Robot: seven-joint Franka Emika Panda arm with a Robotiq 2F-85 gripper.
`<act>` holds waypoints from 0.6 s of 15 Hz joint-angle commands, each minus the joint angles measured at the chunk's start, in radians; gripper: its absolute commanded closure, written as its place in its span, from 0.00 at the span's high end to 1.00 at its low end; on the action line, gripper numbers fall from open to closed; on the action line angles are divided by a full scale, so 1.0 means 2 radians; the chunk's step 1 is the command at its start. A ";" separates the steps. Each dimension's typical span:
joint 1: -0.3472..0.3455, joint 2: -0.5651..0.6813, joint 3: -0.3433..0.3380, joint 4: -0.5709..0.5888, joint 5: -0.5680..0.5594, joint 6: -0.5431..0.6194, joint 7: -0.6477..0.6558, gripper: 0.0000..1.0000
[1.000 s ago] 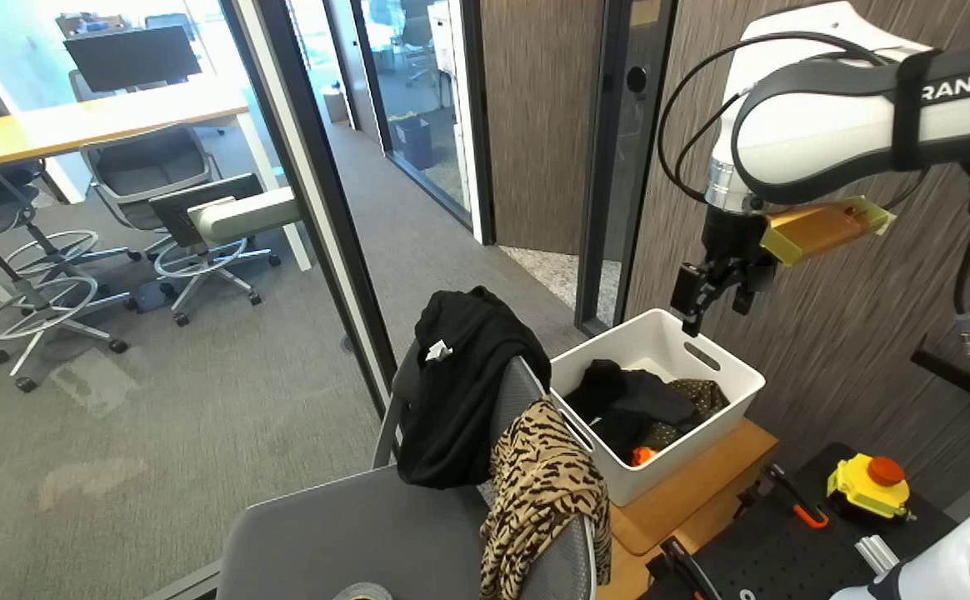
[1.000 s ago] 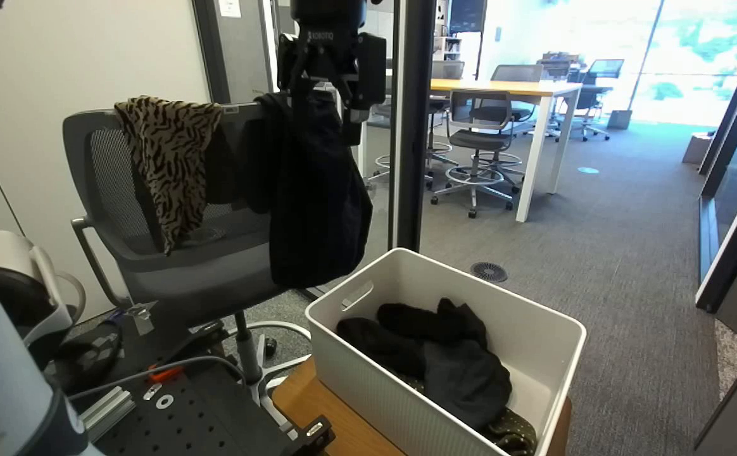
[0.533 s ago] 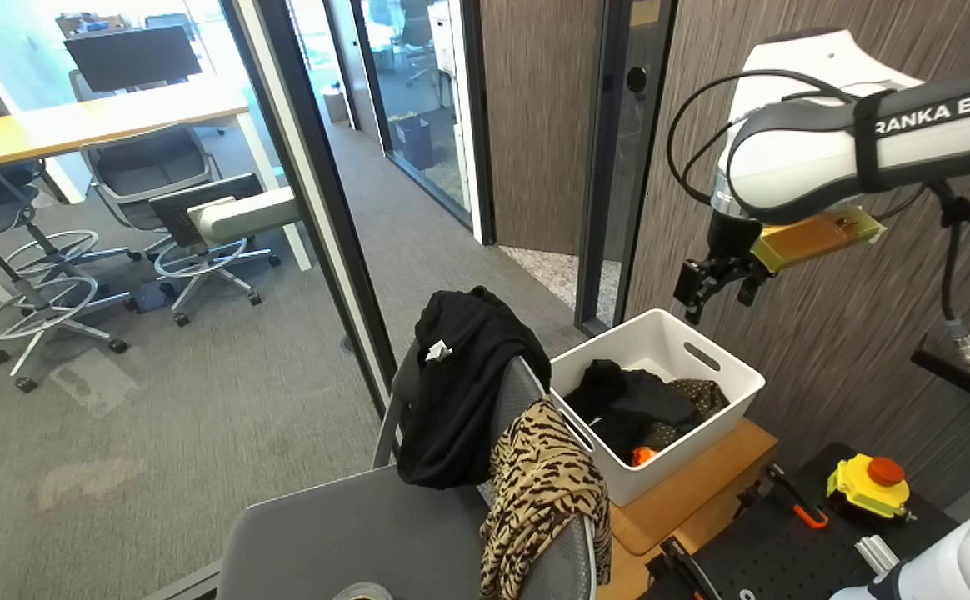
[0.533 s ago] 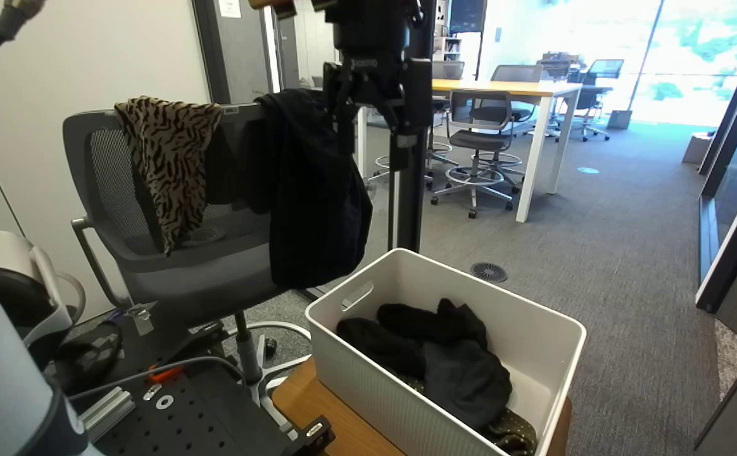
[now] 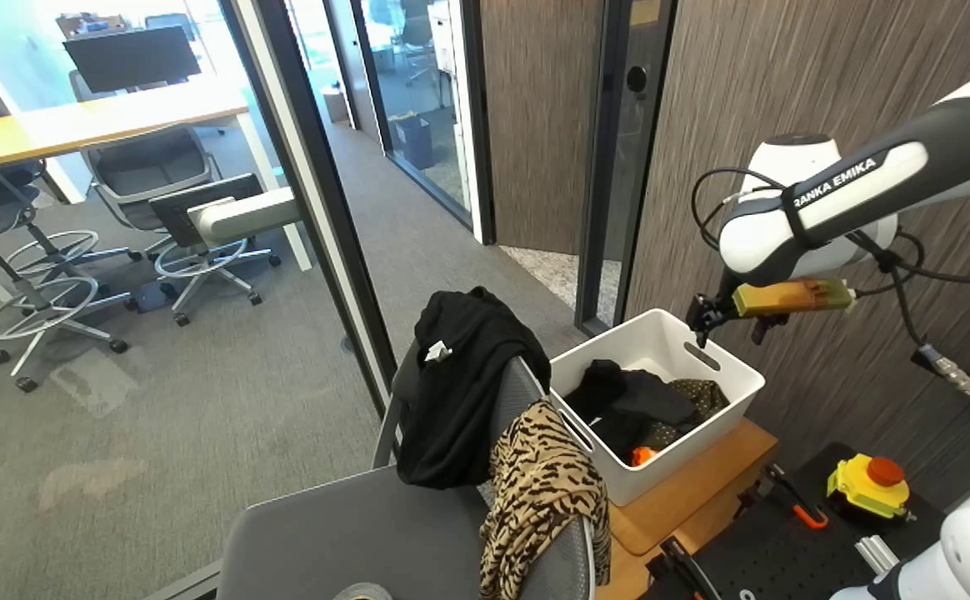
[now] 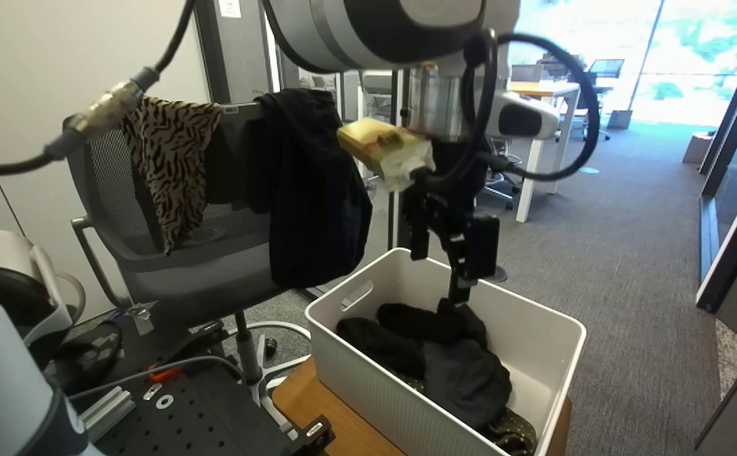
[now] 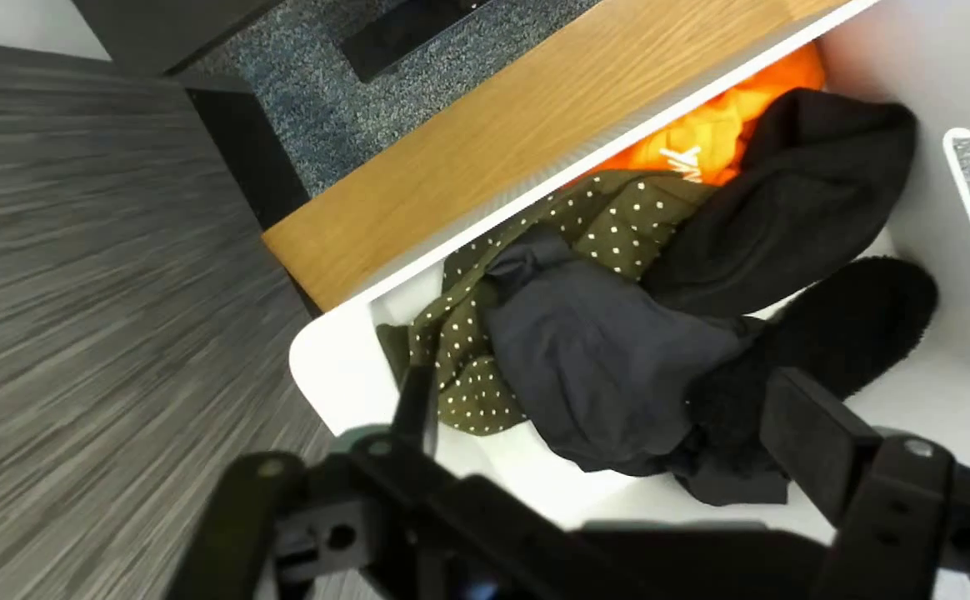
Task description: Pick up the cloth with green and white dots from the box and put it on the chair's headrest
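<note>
The green cloth with white dots (image 7: 472,367) lies in the white box (image 7: 331,358), partly covered by dark grey and black cloths. It also shows in both exterior views (image 5: 708,395) (image 6: 514,432). My gripper (image 6: 439,277) is open and empty above the box, its fingertips near rim height. In the wrist view the open jaws (image 7: 610,408) span the dotted cloth's edge and the dark grey cloth (image 7: 610,350), with no contact visible. The grey chair (image 6: 106,164) stands beside the box. Its backrest top carries a tiger-striped cloth (image 6: 175,158) and a black garment (image 6: 318,196).
An orange item (image 7: 718,117) and black cloths (image 7: 810,192) share the box. The box stands on a wooden surface (image 5: 702,479). A black perforated plate (image 6: 178,411) with tools and a yellow emergency-stop button (image 5: 868,485) lie near the robot base. A wood-grain wall (image 5: 785,358) stands close behind the gripper.
The arm has shifted sideways and come down over the box, the gripper tilting and turning. It stays open. The cloths, box and chair have not moved.
</note>
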 commanded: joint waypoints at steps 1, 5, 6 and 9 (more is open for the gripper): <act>0.010 0.098 -0.015 0.020 0.057 0.073 0.014 1.00; 0.015 0.198 -0.012 0.054 0.130 0.124 0.003 1.00; 0.014 0.223 -0.010 0.067 0.146 0.132 -0.001 1.00; 0.005 0.287 -0.005 0.108 0.176 0.145 -0.007 1.00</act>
